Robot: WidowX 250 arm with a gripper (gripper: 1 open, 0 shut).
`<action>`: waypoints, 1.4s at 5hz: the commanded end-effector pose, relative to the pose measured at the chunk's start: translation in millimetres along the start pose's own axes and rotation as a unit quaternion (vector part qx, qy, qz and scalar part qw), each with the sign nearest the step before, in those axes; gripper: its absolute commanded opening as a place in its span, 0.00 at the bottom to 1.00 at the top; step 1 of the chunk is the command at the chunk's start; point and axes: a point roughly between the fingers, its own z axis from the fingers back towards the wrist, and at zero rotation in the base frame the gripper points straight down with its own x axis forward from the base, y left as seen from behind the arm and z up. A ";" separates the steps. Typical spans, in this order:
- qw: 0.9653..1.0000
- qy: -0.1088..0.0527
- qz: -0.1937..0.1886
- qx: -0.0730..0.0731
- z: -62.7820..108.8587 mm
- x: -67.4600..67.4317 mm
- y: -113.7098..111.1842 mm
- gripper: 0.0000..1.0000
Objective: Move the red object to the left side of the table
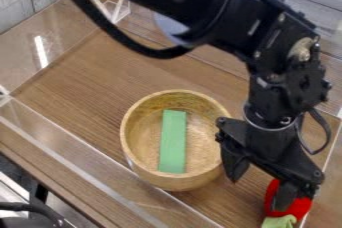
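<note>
The red object [290, 203], a small strawberry-like toy with a green leafy end, lies at the bottom right of the wood-grain table [120, 77]. My black gripper [267, 175] points straight down just above and to the left of it, open. One finger [235, 160] hangs beside the bowl's right rim; the other finger [297, 188] covers the toy's top. I cannot tell whether the fingers touch the toy. Nothing is held.
A round wooden bowl [177, 177] stands left of the gripper, with a flat green rectangular block [171, 139] lying inside it. Clear acrylic walls [54, 162] border the table on the near and left sides. The black arm [227, 17] reaches in from the top.
</note>
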 end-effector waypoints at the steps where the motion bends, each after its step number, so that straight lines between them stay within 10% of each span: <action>1: 1.000 -0.005 -0.023 -0.006 1.5 -4.8 -2.9 0.00; 7: 0.998 -0.055 -0.016 -0.006 57.7 -7.2 10.0 0.00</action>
